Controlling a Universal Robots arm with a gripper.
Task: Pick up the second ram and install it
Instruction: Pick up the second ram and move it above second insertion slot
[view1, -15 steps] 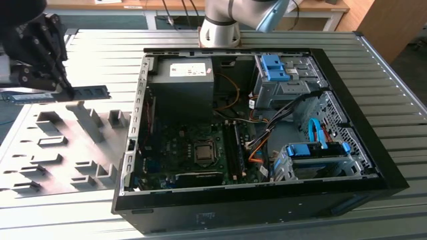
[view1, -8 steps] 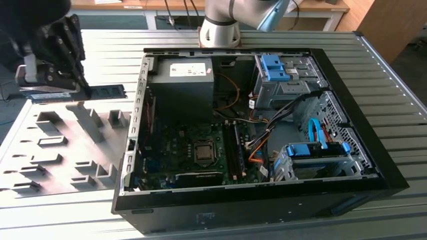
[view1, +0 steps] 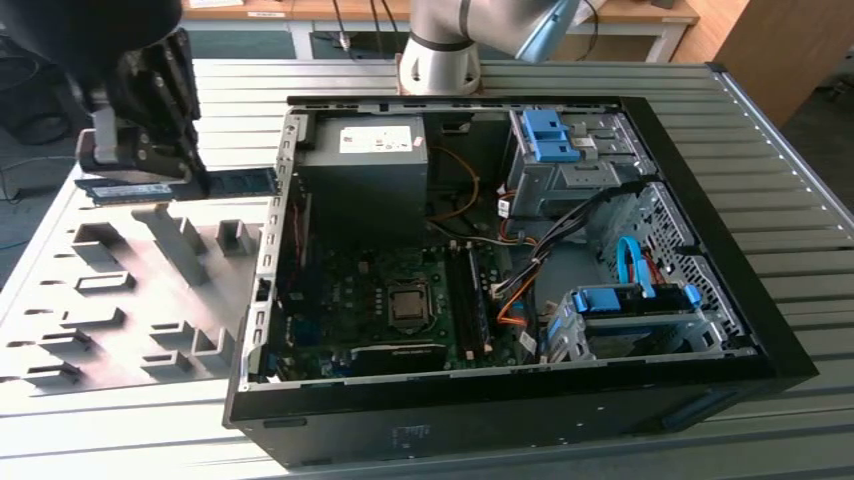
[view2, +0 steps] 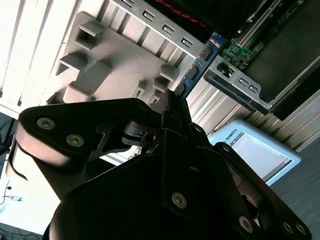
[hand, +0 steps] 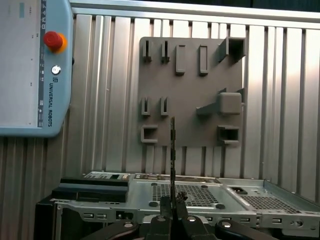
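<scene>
the gripper (hand: 173, 201) is pinched shut on one edge of the second ram (hand: 172, 150), holding it over the grey fixture plate (hand: 190, 95) just beside the open computer case (view1: 507, 405).

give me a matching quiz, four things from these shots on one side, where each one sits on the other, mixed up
1 slim blue-green ram stick
2 flat grey fixture plate
3 blue plastic drive bracket
4 round red button

a on the pale grey pendant
b inside the open black computer case
c clamped in the black hand
d lying on the ribbed metal table

Pairs: 1-c, 2-d, 3-b, 4-a
</scene>
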